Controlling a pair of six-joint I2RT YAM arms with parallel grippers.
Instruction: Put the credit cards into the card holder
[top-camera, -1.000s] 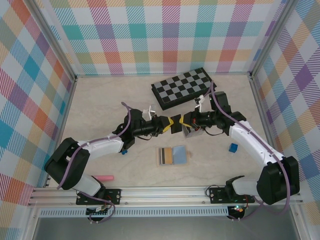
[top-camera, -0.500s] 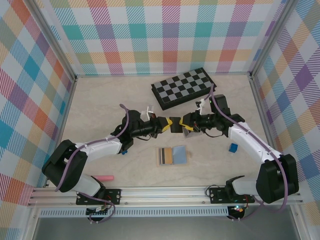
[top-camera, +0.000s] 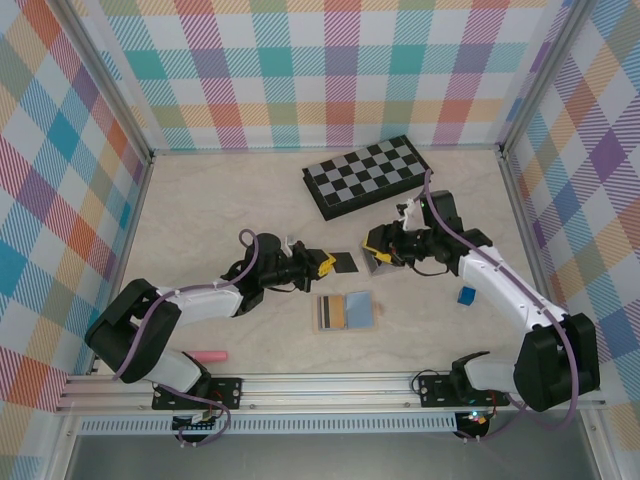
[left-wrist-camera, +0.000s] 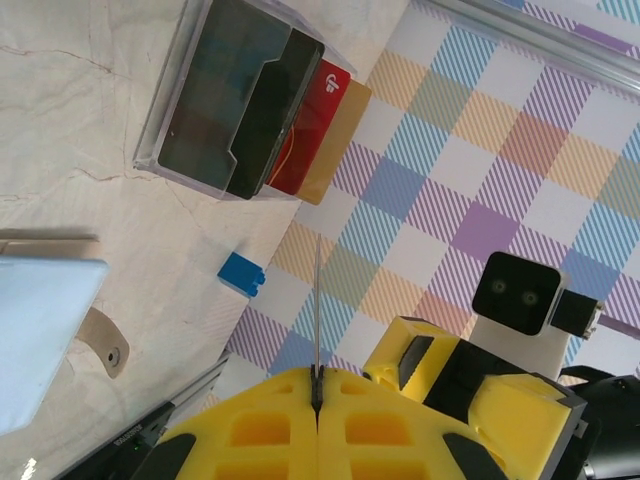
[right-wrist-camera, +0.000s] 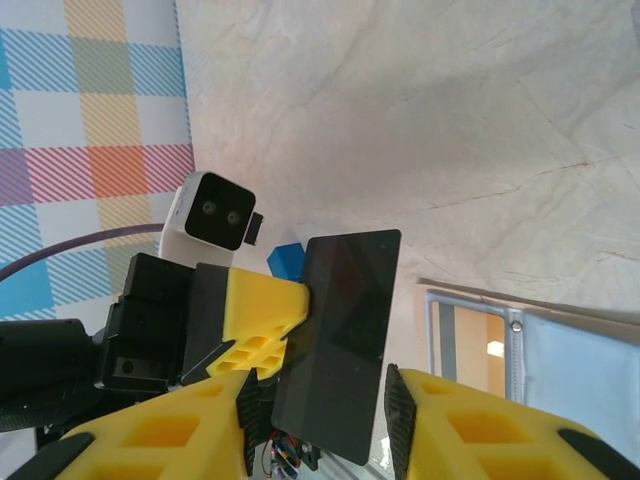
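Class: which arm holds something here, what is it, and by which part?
The left gripper pinches a dark card by one edge between its fingers. The right gripper is open, holding nothing.

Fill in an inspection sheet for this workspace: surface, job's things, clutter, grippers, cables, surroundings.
Surface: pale marbled tabletop.
Job's things: dark card in the left grip; red card and yellow card in a clear tray; card holder lying open.
Clutter: chessboard, blue block, pink pen.
Grippers: left gripper jaws shut on the dark card; right gripper jaws open.
Cables: purple cable along each arm.
Surroundings: plaid walls.
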